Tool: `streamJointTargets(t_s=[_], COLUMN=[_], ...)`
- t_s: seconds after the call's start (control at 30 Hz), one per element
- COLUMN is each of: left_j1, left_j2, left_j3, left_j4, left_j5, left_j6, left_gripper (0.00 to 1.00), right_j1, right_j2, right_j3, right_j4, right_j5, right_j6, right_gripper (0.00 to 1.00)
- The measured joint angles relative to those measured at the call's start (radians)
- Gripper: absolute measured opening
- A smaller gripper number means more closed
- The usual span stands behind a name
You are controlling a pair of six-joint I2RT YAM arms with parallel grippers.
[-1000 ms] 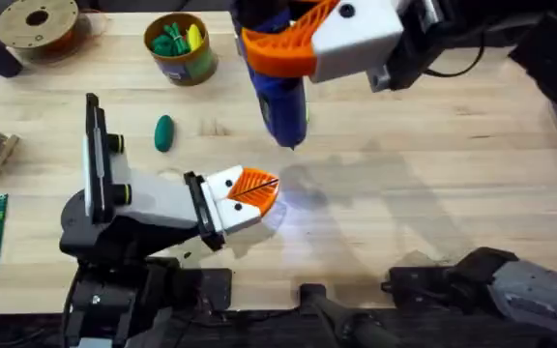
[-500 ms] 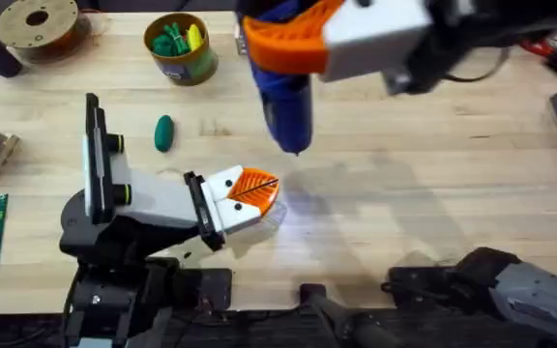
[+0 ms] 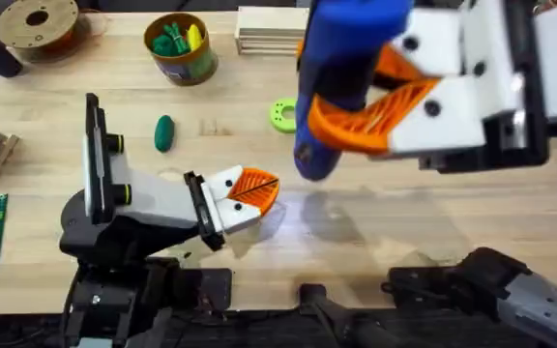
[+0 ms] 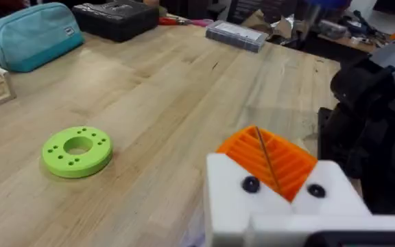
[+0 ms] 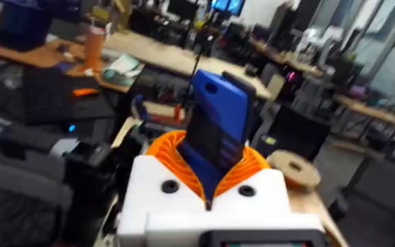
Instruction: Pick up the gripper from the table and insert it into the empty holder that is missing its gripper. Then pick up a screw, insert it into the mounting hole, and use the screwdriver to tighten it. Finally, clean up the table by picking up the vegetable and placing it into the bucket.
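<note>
The screwdriver (image 3: 341, 77) sits clamped between the orange pads of the right gripper (image 3: 385, 106), raised high over the table (image 3: 433, 203) with its bit end pointing down, likely so it clears everything below. Lower and to its left, the left gripper (image 3: 249, 193) rests closed with nothing in it. Beyond that claw, the vegetable (image 3: 164, 132) lies loose, the bucket (image 3: 180, 48) farther back, a green ring (image 3: 283, 115) nearby

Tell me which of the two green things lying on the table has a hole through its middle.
The bright green ring-shaped disc, near the raised right gripper holding the screwdriver. The vegetable, farther left, is dark green, a smooth oval, and solid.
</note>
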Motion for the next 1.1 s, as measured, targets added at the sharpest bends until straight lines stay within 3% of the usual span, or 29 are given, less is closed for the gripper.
streamJointTargets(t_s=[0.17,0.33,0.37,0.43,0.6,0.97,1.1], left_j1=[0.0,0.0,0.0,0.0,0.0,0.0,0.0], left_j2=[0.0,0.0,0.0,0.0,0.0,0.0,0.0], left_j3=[0.0,0.0,0.0,0.0,0.0,0.0,0.0], left_j4=[0.0,0.0,0.0,0.0,0.0,0.0,0.0], left_j5=[0.0,0.0,0.0,0.0,0.0,0.0,0.0], left_j6=[0.0,0.0,0.001,0.001,0.001,0.002,0.002], left_gripper=[0.004,0.004,0.004,0.004,0.004,0.004,0.004], right_j1=[0.018,0.077,0.121,0.15,0.208,0.218,0.218], right_j2=[0.055,0.231,0.326,0.376,0.47,0.471,0.471], right_j3=[0.0,0.0,0.0,0.0,0.0,0.0,0.0], right_j4=[0.163,0.439,0.569,0.625,0.659,0.663,0.581], right_j5=[0.042,0.062,0.071,0.089,0.171,0.192,0.192], right_j6=[0.044,0.162,0.205,0.23,0.321,0.334,0.305], right_gripper=[0.008,0.008,0.008,0.008,0.008,0.008,0.008])
